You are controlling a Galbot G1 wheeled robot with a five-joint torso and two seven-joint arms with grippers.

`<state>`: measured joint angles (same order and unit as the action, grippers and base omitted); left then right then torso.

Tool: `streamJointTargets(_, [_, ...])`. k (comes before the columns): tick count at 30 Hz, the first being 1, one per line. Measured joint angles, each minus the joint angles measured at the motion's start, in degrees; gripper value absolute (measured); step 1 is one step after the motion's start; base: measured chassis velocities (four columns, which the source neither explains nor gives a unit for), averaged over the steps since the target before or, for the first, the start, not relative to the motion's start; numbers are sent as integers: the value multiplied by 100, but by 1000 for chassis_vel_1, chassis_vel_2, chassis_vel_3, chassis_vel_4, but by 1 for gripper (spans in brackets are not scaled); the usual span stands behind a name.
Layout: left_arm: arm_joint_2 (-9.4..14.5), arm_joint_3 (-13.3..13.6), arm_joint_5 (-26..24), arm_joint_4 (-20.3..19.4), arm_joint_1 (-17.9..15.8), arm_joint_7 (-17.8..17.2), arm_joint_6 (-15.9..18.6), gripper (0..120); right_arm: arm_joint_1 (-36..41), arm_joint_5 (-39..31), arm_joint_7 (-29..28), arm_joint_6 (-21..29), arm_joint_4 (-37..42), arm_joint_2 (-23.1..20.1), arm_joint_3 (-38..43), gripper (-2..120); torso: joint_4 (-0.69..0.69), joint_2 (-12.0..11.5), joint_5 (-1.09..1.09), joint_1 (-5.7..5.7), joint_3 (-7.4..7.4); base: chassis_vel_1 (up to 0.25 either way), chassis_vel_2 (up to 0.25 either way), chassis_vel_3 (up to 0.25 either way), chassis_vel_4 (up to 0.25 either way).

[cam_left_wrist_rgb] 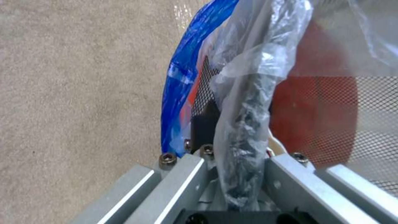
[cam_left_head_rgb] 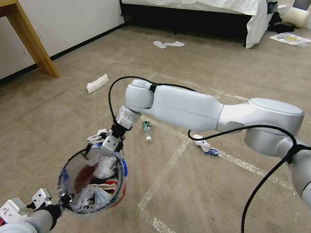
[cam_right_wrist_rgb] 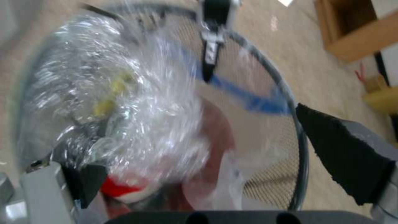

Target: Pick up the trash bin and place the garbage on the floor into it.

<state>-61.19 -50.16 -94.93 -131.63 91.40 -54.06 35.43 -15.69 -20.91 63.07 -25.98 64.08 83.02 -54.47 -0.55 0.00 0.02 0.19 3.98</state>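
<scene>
Your left gripper [cam_left_wrist_rgb: 242,161] is closed on the rim of the trash bin [cam_left_wrist_rgb: 315,118], its metal fingers [cam_left_wrist_rgb: 290,180] clamping a bunched fold of the clear plastic liner [cam_left_wrist_rgb: 253,62] against the black rim. You see the liner's blue edge [cam_left_wrist_rgb: 182,77] running along the outside of the bin, and the red wall with black mesh showing through the plastic. Beside the bin lies bare beige carpet floor [cam_left_wrist_rgb: 74,93].

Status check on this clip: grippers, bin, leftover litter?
Left gripper clamped on trash bin rim. Right gripper open above bin mouth. Bottle on floor.
</scene>
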Motion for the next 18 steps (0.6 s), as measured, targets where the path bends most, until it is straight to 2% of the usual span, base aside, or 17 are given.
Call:
streamJointTargets(1, [2,2,-3,3,-4,0,0,0,15,-89,312,47,-93,43,74,100,-1,0,-3,0,-1,0,0,0,0])
streamJointTargets(2, [2,2,-3,3,-4,0,0,0,15,-89,312,47,-93,43,74,100,-1,0,-3,0,-1,0,0,0,0])
streamJointTargets(3, [8,1,-2,2,-4,0,0,0,18,-704,210,129,-43,5,-63,100,0,0,-1,0,-1,0,0,0,0])
streamJointTargets(4, [11,-7,0,11,9,-1,0,0,-55,-729,-310,126,132,-85,-334,100,0,0,-2,0,0,0,0,0,0])
streamJointTargets(5, [11,-7,0,11,9,-1,0,0,-55,-729,-310,126,132,-85,-334,100,0,0,-2,0,0,0,0,0,0])
streamJointTargets(6, [12,-9,1,12,7,-1,-1,0,-14,-657,140,-18,9,-17,-222,100,-1,1,-4,-1,-4,0,0,0,0])
streamJointTargets(8, [16,-9,-3,14,3,-1,0,0,35,-786,136,-40,-3,11,-211,100,1,0,-1,-1,-1,0,0,0,0])
streamJointTargets(9, [18,-9,-3,19,-2,-1,-1,0,-30,-1089,-346,140,185,-55,-438,100,0,0,-2,0,0,0,0,0,0])
streamJointTargets(11, [20,-9,-2,20,-7,-1,0,0,-45,-1186,-420,152,204,-58,-476,100,0,1,-3,-1,-2,0,0,0,0])
streamJointTargets(13, [20,-4,-6,24,-15,-2,-1,0,-63,-1754,-411,246,200,-42,-594,100,0,0,-2,-1,-1,0,0,0,0])
streamJointTargets(14, [20,-4,-6,24,-15,-2,-1,0,-63,-1754,-411,246,200,-42,-594,100,0,0,-2,-1,-1,0,0,0,0])
streamJointTargets(15, [14,1,-4,27,-11,-2,-1,0,-113,-1734,-956,145,275,-71,-689,100,0,0,-2,-1,-2,0,0,0,0])
streamJointTargets(16, [11,2,0,28,-7,-2,-1,0,-86,-1166,-681,-95,100,20,-486,100,-1,0,-2,0,-1,0,0,0,0])
streamJointTargets(17, [11,2,0,28,-7,-2,-1,0,-86,-1166,-681,-95,100,20,-486,100,-1,0,-2,0,-1,0,0,0,0])
streamJointTargets(18, [11,3,-1,30,-7,-2,-1,0,-35,-1090,-346,-123,27,88,-304,100,0,0,-2,0,-1,0,0,0,0])
